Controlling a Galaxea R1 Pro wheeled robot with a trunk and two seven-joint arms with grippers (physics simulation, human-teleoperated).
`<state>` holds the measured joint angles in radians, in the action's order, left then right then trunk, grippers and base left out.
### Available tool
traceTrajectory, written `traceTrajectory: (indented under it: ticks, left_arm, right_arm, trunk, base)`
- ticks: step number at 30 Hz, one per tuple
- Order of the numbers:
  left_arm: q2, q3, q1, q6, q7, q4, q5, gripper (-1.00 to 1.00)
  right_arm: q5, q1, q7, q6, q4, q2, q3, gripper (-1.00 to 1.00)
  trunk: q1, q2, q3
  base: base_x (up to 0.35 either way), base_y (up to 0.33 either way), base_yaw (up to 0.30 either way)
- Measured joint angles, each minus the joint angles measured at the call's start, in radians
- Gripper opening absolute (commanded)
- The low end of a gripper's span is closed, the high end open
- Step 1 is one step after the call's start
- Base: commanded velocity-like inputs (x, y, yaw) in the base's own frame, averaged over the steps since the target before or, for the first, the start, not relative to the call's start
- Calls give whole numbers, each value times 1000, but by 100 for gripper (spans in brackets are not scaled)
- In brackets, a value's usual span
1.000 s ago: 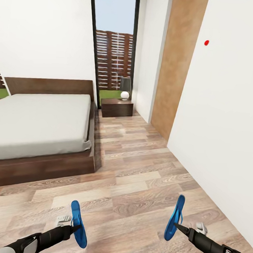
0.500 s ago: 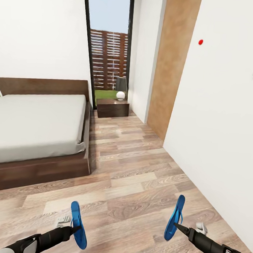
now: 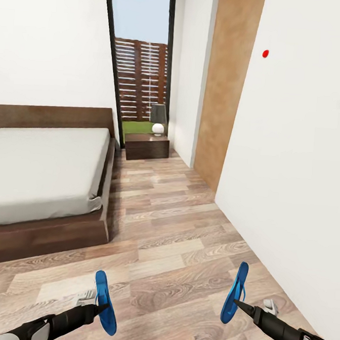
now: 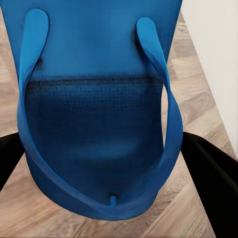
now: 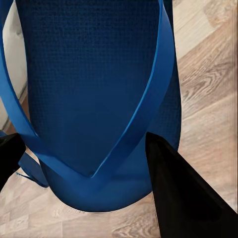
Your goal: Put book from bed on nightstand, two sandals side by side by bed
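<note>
I hold one bright blue sandal in each hand, low in the head view. My left gripper (image 3: 98, 306) is shut on the left sandal (image 3: 105, 301); up close, that sandal (image 4: 96, 114) sits between its black fingers (image 4: 210, 173). Over on the other side, the right gripper (image 3: 237, 303) is shut on the second sandal (image 3: 234, 292), whose sole and straps (image 5: 94, 94) lie between dark fingers (image 5: 183, 193). The bed (image 3: 38, 171) with its pale grey mattress stands at left. A dark nightstand (image 3: 147, 146) sits at the far end beside it. The book is out of view.
A white globe lamp (image 3: 157, 128) with a grey shade stands on the nightstand in front of a tall dark-framed window (image 3: 141, 66). A white wall (image 3: 291, 173) and a wood-panelled column (image 3: 223, 92) bound the right side. Wood-plank floor (image 3: 171, 226) runs between bed and wall.
The whole view has shifted: the bed and nightstand slid leftward in the picture, so the camera has turned or moved. Both grippers keep the same hold on the sandals.
</note>
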<state>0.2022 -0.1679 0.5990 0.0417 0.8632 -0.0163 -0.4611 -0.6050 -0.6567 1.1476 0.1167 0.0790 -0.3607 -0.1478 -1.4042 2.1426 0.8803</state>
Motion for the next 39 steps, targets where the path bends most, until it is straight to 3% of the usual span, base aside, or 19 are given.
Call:
traceTrajectory:
  ticks: [9,13,15,18,22,30,35,38,39]
  left_arm:
    - [0,-1,0,0,0,0,0,-100]
    - [0,-1,0,0,0,0,0,-100]
    - [0,-1,0,0,0,0,0,-100]
    - [0,-1,0,0,0,0,0,-100]
    - [0,-1,0,0,0,0,0,-100]
    - [0,0,0,0,0,0,0,-100]
    - [0,0,-1,0,-2,-1,1,-100]
    - [0,-1,-3,-1,-44,0,4,-100]
    - [0,-3,-17,-1,-83,0,6,-100]
  right_arm:
    - [0,0,-8,0,0,6,-2,-100]
    - [2,0,-168,-32,-1,58,-4,-100]
    - [12,0,-213,-50,-1,80,-4,-100]
    - [82,0,-239,-60,0,98,-7,-100]
    - [129,0,-246,-62,0,102,-2,-100]
    - [146,0,-246,-63,-1,103,-1,-100]
    - [189,0,-246,-63,0,103,-2,-100]
    - [202,0,-247,-63,0,103,-1,-100]
    - [204,0,-247,-63,1,104,-1,-100]
  trunk:
    - [0,0,0]
    - [0,0,0]
    - [0,0,0]
    - [0,0,0]
    - [0,0,0]
    - [0,0,0]
    - [0,0,0]
    - [0,0,0]
    - [0,0,0]
  base:
    - [239,-208,0]
    - [239,-208,0]
    - [239,-208,0]
    - [239,-208,0]
    - [239,-208,0]
    - [239,-208,0]
    - [242,-208,0]
    - [247,-208,0]
    - [248,-208,0]
